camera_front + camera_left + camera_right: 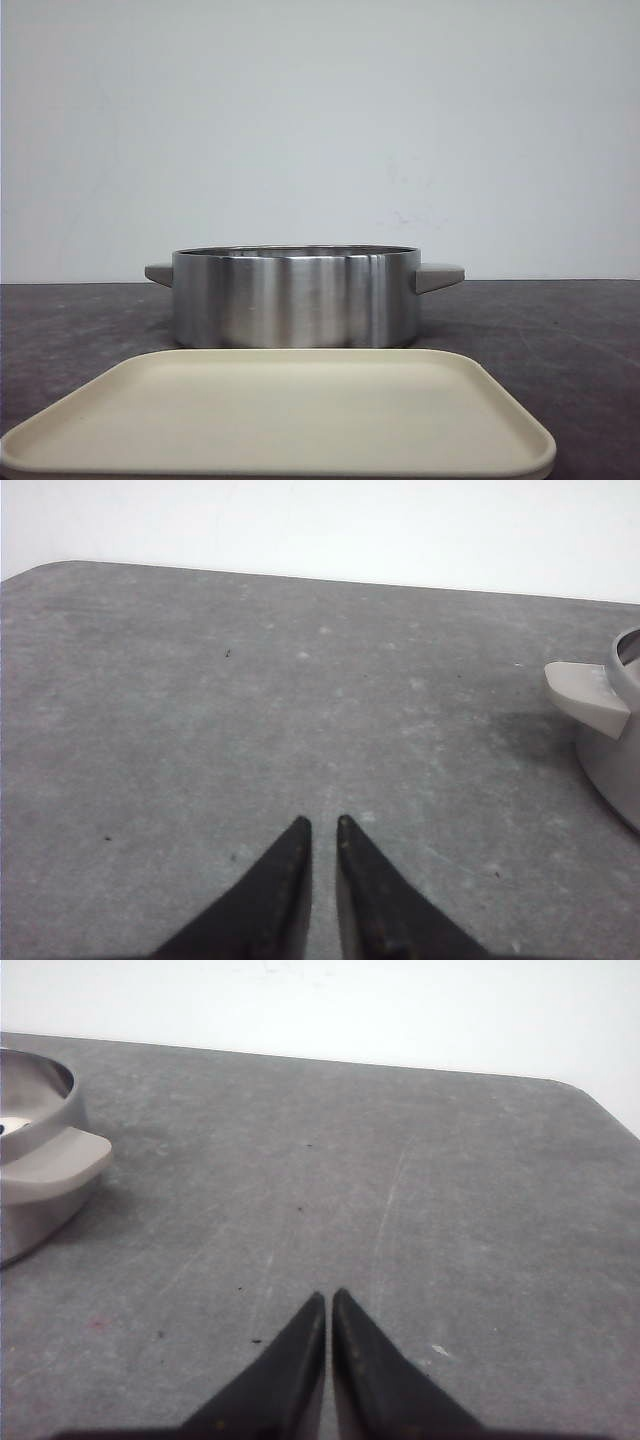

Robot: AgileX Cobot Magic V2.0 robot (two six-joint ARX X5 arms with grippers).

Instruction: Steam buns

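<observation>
No panda buns show in any view. A round steel steamer pot with two grey handles stands mid-table in the front view. Its inside is hidden from here. Its handle and wall show at the edge of the left wrist view and of the right wrist view. My left gripper hovers over bare grey table to the left of the pot, its black fingers nearly together and empty. My right gripper hovers over bare table to the right of the pot, its fingers together and empty.
A cream rectangular tray lies in front of the pot, nearest the camera, with nothing on it. The grey tabletop stretches to a white wall behind. The table's rounded far corners show in both wrist views.
</observation>
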